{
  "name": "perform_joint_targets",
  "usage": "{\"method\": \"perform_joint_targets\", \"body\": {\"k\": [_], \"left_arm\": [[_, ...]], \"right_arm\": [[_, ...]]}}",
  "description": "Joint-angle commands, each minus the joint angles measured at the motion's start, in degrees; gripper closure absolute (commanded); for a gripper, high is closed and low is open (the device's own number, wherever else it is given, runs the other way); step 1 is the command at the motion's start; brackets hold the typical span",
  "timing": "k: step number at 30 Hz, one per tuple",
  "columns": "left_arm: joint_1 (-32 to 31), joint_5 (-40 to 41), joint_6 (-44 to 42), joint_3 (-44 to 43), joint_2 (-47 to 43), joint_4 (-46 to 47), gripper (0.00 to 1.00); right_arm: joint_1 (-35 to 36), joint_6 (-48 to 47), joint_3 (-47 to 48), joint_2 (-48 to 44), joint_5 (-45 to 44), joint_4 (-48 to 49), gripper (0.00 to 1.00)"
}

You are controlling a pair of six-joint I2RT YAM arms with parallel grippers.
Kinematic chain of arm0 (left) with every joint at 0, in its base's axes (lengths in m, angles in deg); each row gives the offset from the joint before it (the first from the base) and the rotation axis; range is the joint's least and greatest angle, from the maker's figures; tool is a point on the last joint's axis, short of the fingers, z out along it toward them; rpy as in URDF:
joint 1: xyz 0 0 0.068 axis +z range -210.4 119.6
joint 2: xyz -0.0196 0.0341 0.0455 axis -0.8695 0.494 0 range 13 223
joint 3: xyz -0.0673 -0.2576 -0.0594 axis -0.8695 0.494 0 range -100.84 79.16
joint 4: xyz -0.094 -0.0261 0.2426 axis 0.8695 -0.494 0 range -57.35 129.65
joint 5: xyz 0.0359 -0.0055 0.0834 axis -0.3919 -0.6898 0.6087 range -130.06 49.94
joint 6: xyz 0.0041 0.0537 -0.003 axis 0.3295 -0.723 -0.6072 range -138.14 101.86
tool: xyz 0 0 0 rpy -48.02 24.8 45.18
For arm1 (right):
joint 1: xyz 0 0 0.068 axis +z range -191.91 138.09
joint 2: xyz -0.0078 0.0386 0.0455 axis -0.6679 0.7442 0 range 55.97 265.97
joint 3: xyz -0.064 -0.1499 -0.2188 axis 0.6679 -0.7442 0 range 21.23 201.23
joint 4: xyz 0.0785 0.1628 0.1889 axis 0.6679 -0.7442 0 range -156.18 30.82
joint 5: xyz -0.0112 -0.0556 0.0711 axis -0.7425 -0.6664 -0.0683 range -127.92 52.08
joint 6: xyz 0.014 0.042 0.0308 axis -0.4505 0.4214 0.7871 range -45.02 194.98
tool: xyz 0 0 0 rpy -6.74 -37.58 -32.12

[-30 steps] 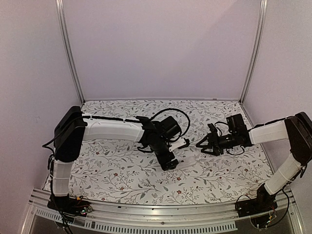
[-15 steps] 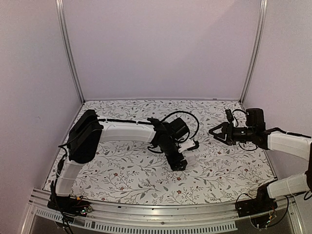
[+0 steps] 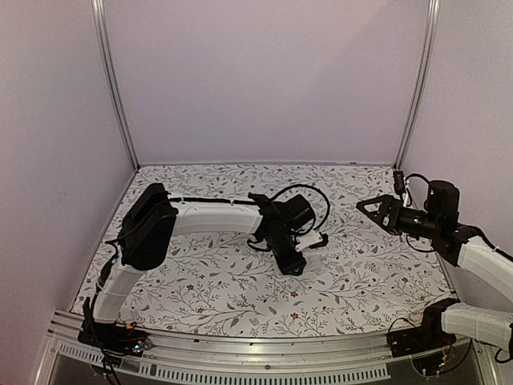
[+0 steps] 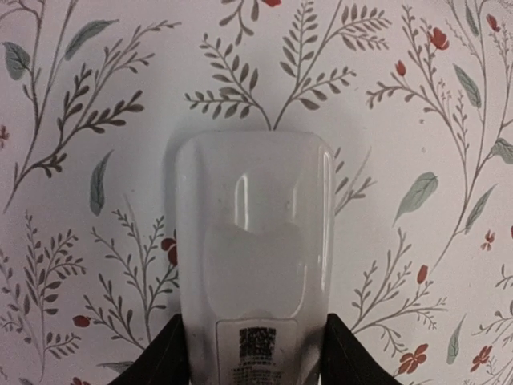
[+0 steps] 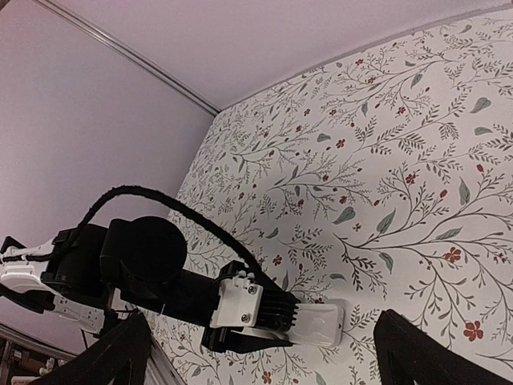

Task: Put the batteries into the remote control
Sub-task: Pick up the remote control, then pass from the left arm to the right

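The table fills the lower frame. At its centre the left gripper pinches the remote by its sides, back face up. At the right, the right gripper hangs wide open and empty. No batteries are visible. The grip is on one end only, so the smooth remote could twist or slip free. Its bay also looks covered.

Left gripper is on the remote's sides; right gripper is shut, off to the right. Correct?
No: the right gripper is open, not shut. The right wrist view shows its fingers wide apart. The rest holds.
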Motion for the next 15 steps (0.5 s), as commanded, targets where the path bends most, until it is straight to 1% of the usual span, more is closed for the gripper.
{"method": "perform_joint_targets", "body": {"k": [1,4,9,11,13,15], "left_arm": [[1.1,-7.6,2.4,6.0,-5.1,2.9,0.53],[1.8,-13.2,3.9,13.1,-13.2,11.1,0.54],[3.6,-23.1,8.3,24.0,-24.4,25.5,0.57],[4.2,-26.9,10.9,28.3,-28.4,32.9,0.58],[4.5,-29.1,13.6,32.4,-32.1,41.6,0.58],[4.7,-30.5,15.5,35.7,-34.8,48.0,0.58]], "right_arm": [[-0.3,0.2,-1.0,1.0,3.7,2.7,0.01],[0.4,1.7,-1.2,1.4,7.1,7.8,0.01],[4.7,-0.1,1.1,-0.8,7.0,8.8,0.01],[7.4,-1.2,2.5,-0.5,7.5,9.4,0.02],[9.7,-2.0,3.7,0.2,8.0,10.8,0.03],[11.8,-2.3,4.9,0.9,8.5,12.4,0.03]]}}
